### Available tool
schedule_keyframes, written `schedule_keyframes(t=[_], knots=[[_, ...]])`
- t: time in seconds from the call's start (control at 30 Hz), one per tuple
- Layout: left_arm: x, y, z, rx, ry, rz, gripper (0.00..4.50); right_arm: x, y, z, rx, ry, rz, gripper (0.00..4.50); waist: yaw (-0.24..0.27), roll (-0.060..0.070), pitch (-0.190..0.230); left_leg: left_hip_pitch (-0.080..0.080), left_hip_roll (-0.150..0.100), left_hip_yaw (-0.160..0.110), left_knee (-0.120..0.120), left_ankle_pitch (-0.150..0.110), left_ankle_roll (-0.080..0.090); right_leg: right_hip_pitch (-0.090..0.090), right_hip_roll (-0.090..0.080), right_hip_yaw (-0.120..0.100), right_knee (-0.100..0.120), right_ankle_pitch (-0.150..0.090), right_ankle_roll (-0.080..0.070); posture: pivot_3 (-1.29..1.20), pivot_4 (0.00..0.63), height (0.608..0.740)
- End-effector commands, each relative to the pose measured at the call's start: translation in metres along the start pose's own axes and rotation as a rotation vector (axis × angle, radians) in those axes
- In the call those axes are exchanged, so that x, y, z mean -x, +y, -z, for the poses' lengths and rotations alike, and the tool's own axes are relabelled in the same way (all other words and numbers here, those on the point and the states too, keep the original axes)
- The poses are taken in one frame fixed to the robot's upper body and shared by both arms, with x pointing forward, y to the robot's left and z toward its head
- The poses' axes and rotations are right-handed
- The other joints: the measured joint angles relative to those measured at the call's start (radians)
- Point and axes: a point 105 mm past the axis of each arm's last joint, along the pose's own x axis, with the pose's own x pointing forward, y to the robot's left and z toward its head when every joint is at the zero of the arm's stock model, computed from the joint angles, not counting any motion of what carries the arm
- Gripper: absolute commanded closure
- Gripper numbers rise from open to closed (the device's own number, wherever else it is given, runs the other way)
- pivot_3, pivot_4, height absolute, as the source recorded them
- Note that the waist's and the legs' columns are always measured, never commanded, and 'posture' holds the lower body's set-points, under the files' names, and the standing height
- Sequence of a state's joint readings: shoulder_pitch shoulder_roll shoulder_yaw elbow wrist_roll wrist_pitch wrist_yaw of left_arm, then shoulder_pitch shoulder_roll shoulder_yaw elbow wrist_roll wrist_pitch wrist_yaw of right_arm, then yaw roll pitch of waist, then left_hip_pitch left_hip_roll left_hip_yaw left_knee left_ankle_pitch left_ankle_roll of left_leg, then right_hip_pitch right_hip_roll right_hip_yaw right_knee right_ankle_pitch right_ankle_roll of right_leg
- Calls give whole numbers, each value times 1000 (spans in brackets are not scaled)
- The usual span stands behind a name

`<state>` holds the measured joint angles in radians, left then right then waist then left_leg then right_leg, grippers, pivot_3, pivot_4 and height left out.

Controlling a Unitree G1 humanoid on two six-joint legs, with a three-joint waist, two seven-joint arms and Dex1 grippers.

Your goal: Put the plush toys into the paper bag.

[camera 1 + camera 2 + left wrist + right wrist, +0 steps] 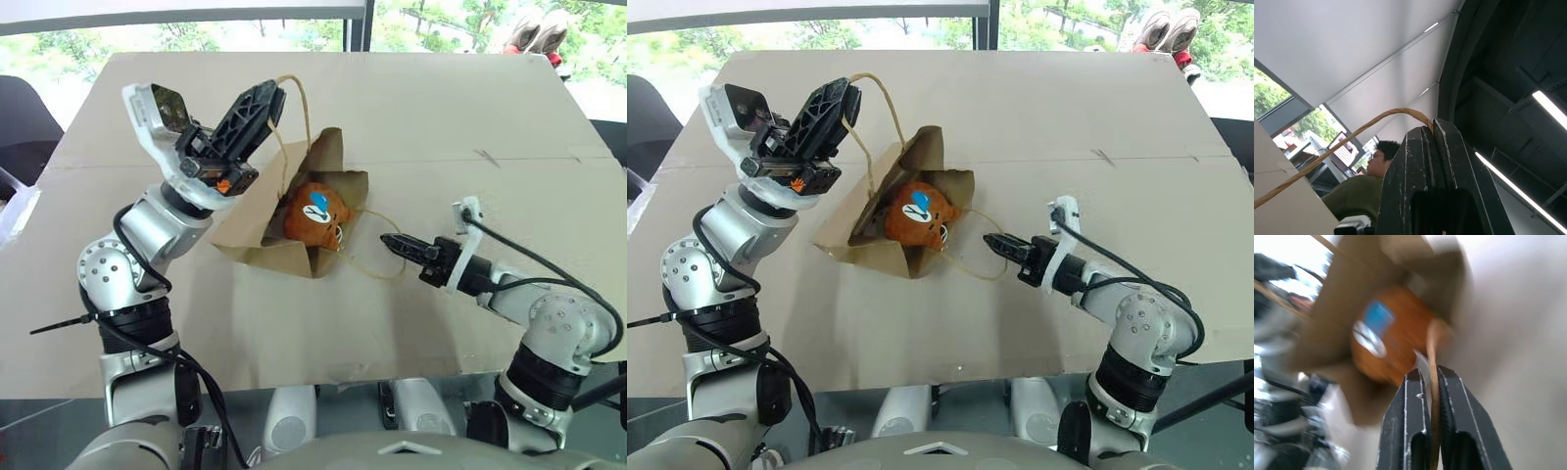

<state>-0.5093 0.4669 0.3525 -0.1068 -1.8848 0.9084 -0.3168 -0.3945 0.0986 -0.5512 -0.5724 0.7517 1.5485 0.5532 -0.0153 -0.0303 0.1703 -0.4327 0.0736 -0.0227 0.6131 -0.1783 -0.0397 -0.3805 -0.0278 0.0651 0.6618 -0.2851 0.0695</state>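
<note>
Toy, plush, orange-brown (315,213), round, with a white face patch and a blue mark; lay in the open mouth of the paper bag (257,240), partly over its lip. A white edge showed beneath it in the right wrist view; whether that was the second toy could not be told

Bag, brown kraft, lay tilted on its side on the cardboard-covered table (470,117), mouth turned toward the right arm

Upper handle (290,108), twisted-paper loop, was drawn up taut and pinched in the left gripper (266,99), whose fingers were fully closed on it, raised above the bag

Lower handle (364,262) trailed slack on the table from the bag's mouth to the right gripper (394,243); its fingers (1411,426) had the cord running between them, all but closed on it

Person in a green top (1359,193) sat beyond, seen from the left wrist

Step in hand, by judgement: spreading the mouth by both handles, one toy mostly in. Next move would call for lifting the bag so the toy slides deeper rather than rolling out
</note>
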Motion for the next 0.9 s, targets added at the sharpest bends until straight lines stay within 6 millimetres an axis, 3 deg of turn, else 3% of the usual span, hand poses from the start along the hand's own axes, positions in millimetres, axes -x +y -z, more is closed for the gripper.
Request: schedule_keyframes(t=[0.03, 0.2, 0.37, 0.43, 0.53, 0.57, 0.63, 0.67, 0.7, 0.73, 0.83, 0.87, 0.9], knots=[[-6, -4, -17, -65, -60, 1, 4500, 7, 50, -48, 121, -194, -220, 4460, 0, 1, 1, 0, 0, 0, 0, 0, 0, 0, 0, 0, 0, 0, 0, 0, 150, 740], [-12, 17, -24, -186, -16, -123, 4500, 7, 82, -87, 221, -295, -278, 4460, 0, 2, 1, 0, 0, -1, -1, 0, 0, 0, 0, 0, -1, 0, 0, 0, 150, 740], [-10, 59, -20, -297, 58, -310, 4500, 9, 43, -83, 228, -194, -1, 4460, 1, 2, 1, 0, 0, 0, -2, 0, 0, 0, 0, 0, -2, 0, 0, 0, 150, 740], [-9, 77, -10, -362, 143, -381, 4500, 15, 26, -90, 269, -209, 136, 4460, -1, 3, 2, -1, -1, 0, -2, 0, 0, -1, 0, 0, -2, 0, 0, 0, 150, 740], [-6, 84, -6, -393, 211, -403, 4500, 22, 21, -99, 374, -219, 235, 3751, -3, 4, 2, -1, -1, 1, -2, 0, 0, -2, 0, 1, -2, 0, 0, 0, 150, 740], [-6, 81, -7, -396, 221, -384, 3787, 23, 22, -101, 392, -217, 239, 3321, -6, 4, 2, -1, -1, 1, -2, 0, 0, -2, 0, 1, -2, 0, 0, 0, 150, 740], [-2, 77, -12, -437, 241, -370, 3050, 28, 24, -104, 446, -210, 269, 2311, -13, 4, 2, -1, 0, 1, -2, 0, 0, -2, 1, 2, -2, 0, 0, 0, 150, 740], [2, 75, -15, -467, 253, -376, 2449, 32, 27, -105, 470, -200, 269, 1697, -16, 4, 2, -1, 0, 1, -3, 0, 0, -3, 1, 2, -2, 0, 0, 0, 150, 740], [6, 71, -19, -499, 271, -363, 1970, 40, 34, -101, 501, -159, 236, 1411, -17, 4, 2, -1, 0, 1, -4, 0, 0, -3, 1, 2, -2, 0, 0, 0, 150, 740], [9, 65, -22, -512, 289, -338, 1702, 49, 41, -96, 518, -119, 202, 1411, -18, 4, 2, -2, 0, 1, -4, 0, 0, -3, 1, 2, -2, 0, 0, 0, 150, 740], [20, 53, -16, -538, 395, -272, 310, 75, 50, -86, 526, -30, 180, 1411, -17, 3, 3, -3, 0, 1, -5, 0, 1, -3, 0, 2, -4, 0, 0, 0, 150, 740], [25, 52, -10, -547, 445, -255, 25, 83, 50, -85, 527, -7, 194, 1411, -18, 3, 2, -3, 0, 2, -6, -1, 2, -3, 0, 2, -6, 0, 0, 0, 150, 740], [30, 52, -2, -571, 505, -238, 25, 90, 50, -83, 526, 13, 210, 1411, -18, 3, 2, -2, 0, 2, -6, -1, 2, -1, 0, 2, -6, 0, 0, 0, 150, 740]])
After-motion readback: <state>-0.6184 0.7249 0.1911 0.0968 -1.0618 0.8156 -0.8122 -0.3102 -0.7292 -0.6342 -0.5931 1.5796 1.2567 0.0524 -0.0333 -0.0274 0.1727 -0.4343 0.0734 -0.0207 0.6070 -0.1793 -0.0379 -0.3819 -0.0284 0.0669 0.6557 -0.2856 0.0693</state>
